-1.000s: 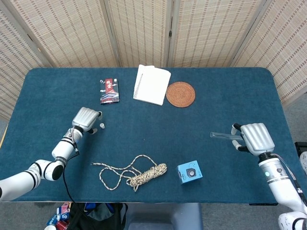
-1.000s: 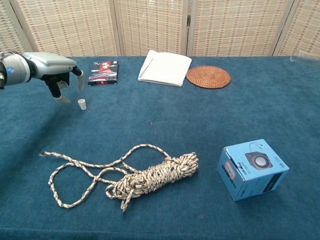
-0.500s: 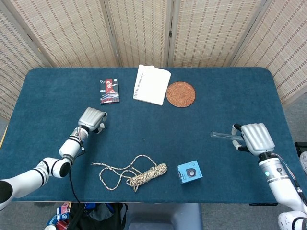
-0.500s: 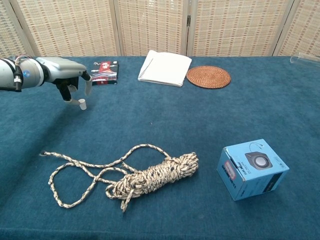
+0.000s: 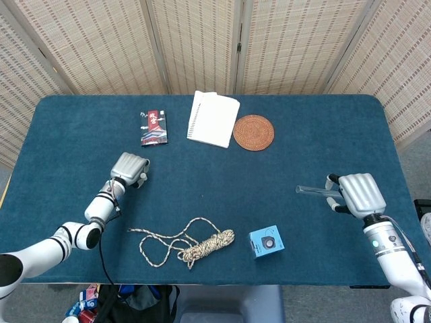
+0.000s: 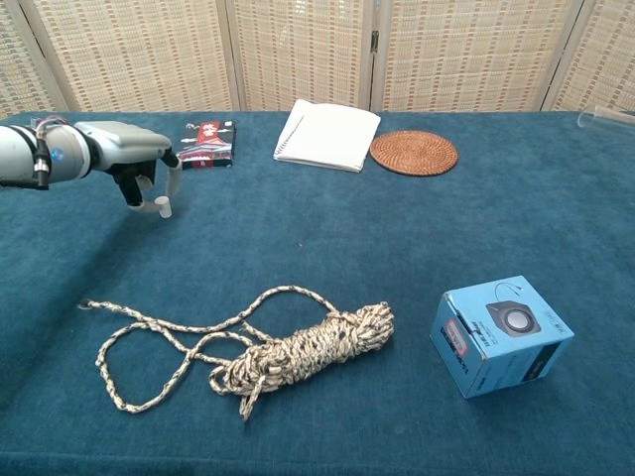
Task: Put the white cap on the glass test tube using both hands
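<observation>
The left hand (image 6: 134, 159) is settling lower over the white cap (image 6: 163, 206) than a second ago, when it was hovering back and to the left of it; now its fingers (image 6: 175, 171) are curling down on either side of the cap, which is standing upright on the blue bench (image 6: 327, 233). Whether the fingers are actually pinching it, the views are not showing clearly. From the head view the left hand (image 5: 130, 167) has the cap showing between its fingertips, having slid a touch right and toward the robot since the earliest frame.

Over on the other side, the right hand (image 5: 359, 194) is staying put, wrapped around the glass test tube (image 5: 311, 190). The tube's long axis is lying level, running left to right, with its free end pointing toward the bench's middle and toward the left hand, well apart from the cap. In the chest view only the tube's tip (image 6: 603, 114) is peeking in at the right edge.

The coiled rope (image 6: 258, 347) and the small blue box (image 6: 499, 333) are sitting near the front edge.
</observation>
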